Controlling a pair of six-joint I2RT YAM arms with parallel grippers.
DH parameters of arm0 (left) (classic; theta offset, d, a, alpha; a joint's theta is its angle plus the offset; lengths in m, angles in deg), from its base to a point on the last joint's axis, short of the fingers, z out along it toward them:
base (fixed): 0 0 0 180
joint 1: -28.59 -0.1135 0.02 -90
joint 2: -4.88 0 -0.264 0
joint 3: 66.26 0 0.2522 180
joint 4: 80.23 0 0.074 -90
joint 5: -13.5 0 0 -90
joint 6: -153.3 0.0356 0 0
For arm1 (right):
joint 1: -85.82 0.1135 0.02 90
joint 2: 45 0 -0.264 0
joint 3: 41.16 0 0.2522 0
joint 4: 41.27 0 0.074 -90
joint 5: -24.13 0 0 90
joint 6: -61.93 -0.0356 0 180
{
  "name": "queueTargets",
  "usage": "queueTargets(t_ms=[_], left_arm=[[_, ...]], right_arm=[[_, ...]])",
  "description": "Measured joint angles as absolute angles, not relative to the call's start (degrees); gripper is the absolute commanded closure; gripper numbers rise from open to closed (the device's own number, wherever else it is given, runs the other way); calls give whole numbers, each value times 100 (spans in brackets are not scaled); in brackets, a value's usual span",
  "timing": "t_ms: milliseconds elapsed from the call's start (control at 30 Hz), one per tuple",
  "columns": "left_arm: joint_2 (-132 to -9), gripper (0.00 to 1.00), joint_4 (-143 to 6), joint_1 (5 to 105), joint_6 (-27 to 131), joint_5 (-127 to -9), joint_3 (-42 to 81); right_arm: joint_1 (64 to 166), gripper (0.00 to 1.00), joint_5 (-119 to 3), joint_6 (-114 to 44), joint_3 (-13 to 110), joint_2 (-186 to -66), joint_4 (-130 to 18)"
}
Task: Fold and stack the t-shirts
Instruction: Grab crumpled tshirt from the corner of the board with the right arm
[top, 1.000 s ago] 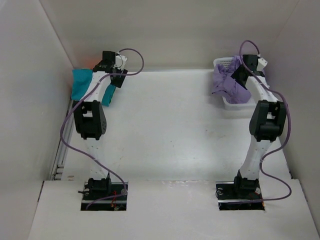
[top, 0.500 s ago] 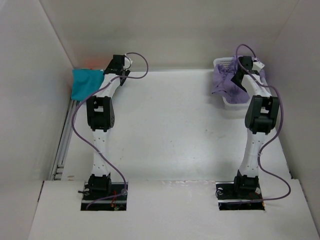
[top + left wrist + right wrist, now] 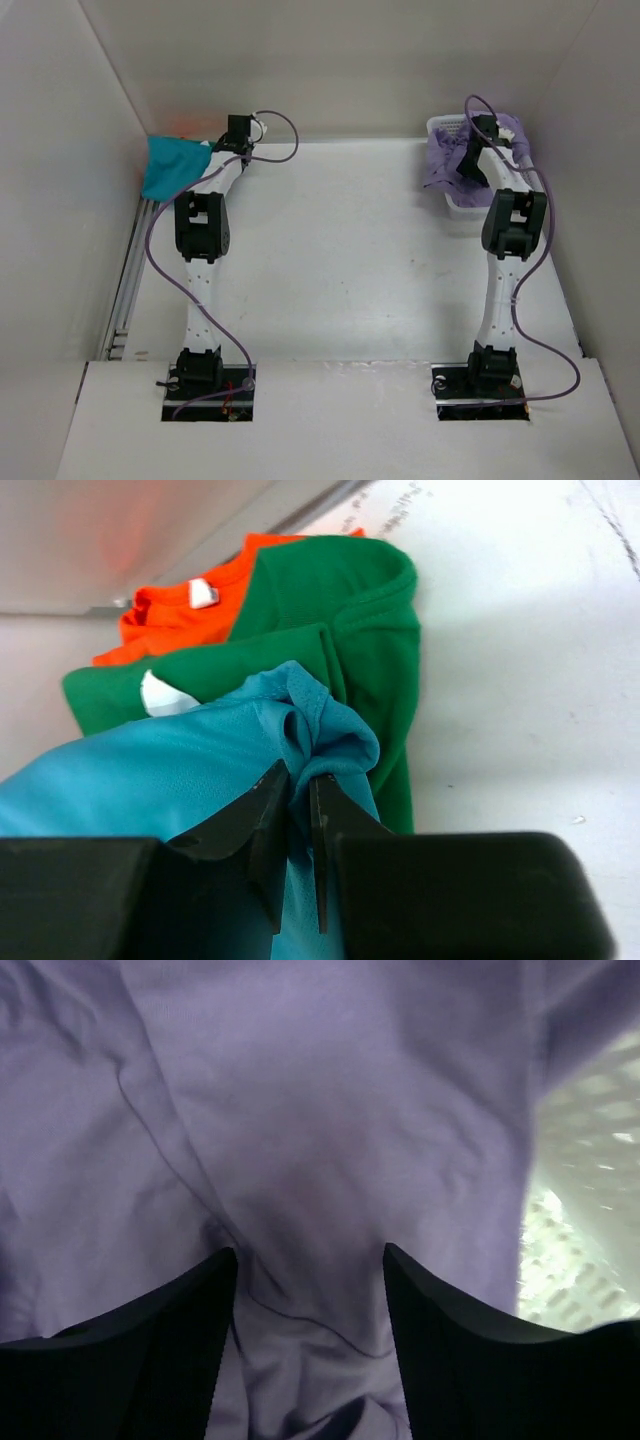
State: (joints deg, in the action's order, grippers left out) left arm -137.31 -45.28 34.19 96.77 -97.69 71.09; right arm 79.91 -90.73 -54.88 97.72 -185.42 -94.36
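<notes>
Three t-shirts are piled at the far left corner: teal on top, dark green under it, orange at the bottom. My left gripper is shut on a bunched fold of the teal shirt's edge. From above, the teal shirt shows beside the left gripper. The lavender shirt lies crumpled in the white basket. My right gripper stands open, its fingers pressed down on either side of a lavender fold. From above, the right gripper sits over the lavender shirt.
The white lattice basket stands at the far right, close to the right wall. White walls enclose the table on three sides. A metal rail runs along the left edge. Purple cables loop off both arms.
My left gripper has closed on the teal shirt's edge, and the teal flap that hung toward the front has gone. My right gripper has sunk onto the lavender shirt in the basket.
</notes>
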Motion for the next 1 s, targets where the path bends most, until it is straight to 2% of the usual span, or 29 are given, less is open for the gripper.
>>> queueTargets(t_ms=[67,200,300,333,533,633,800,1000], left_arm=[[-13731,94,-4534,3424,9670,-9693,7032],[-13724,92,-4528,3437,9627,-9590,6958],[-13694,83,-4525,3441,9603,-9533,6927],[-13674,78,-4525,3441,9594,-9524,6927],[-13576,46,-4525,3465,9633,-9492,6888],[-13527,35,-4523,3474,9646,-9485,6777],[-13514,32,-4504,3474,9640,-9424,6726],[-13335,32,-4471,3474,9594,-9382,6630]], right_arm=[[7991,45,-8912,-5477,9931,-18719,-9589],[7982,79,-8676,-5462,10108,-18798,-9683],[7971,98,-8551,-5455,10124,-18798,-9720],[7958,100,-8523,-5458,10124,-18798,-9725],[7941,100,-8429,-5440,10128,-18794,-9716],[7952,100,-8446,-5423,10126,-18733,-9703],[8118,100,-8785,-5322,10097,-18180,-9524],[8721,100,-9515,-4972,9789,-16739,-8531]])
